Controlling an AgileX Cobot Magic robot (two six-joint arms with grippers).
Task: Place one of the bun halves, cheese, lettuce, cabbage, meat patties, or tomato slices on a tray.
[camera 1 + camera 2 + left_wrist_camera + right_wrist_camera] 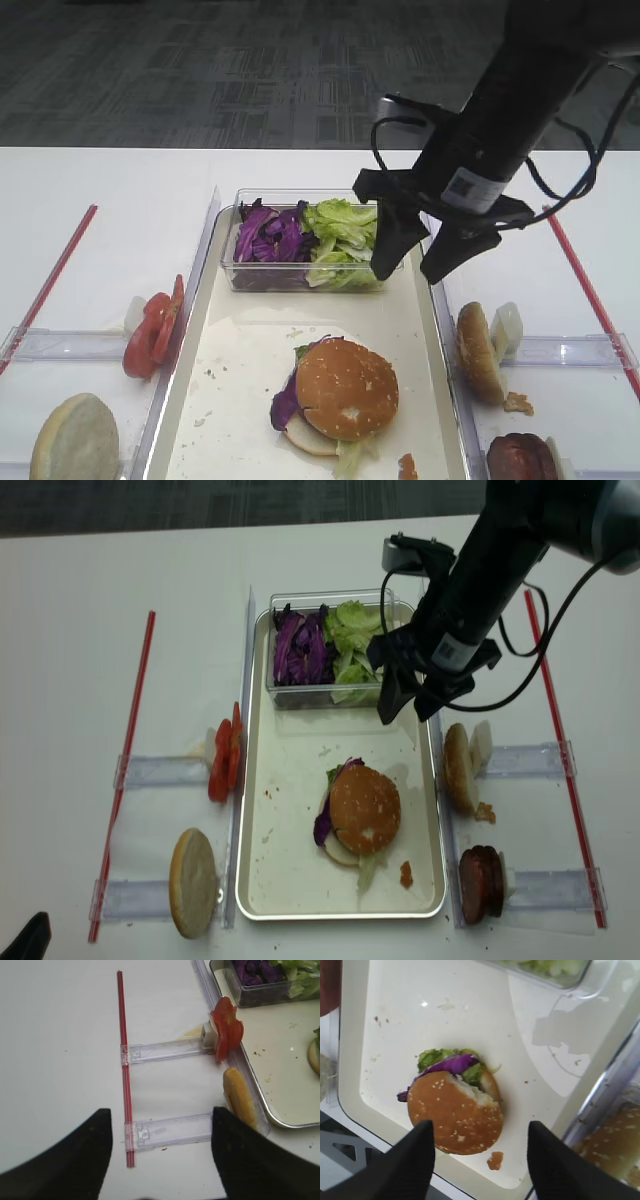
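Exterior high view: the right end effector (417, 262) hangs above the far end of the tray (190, 395), its fingers parted and holding nothing; the clear box (232, 268) of cabbage (268, 235) and lettuce (338, 228) lies just to its left, and the sesame bun top (346, 388) sits below and nearer the camera, capping a stack on the tray. Right wrist view: the bun top (454, 1115) lies directly beneath and between the spread fingers (410, 1160), untouched. Left wrist view: the left end effector (159, 1152) is released over bare bench (60, 1060), with tomato slices (227, 1030) ahead to its right. Realsense view: meat patties (482, 883) rest outside the tray, at its near right. Judged: the bun placement looks complete; the next move calls for retreat, clearing the stack.
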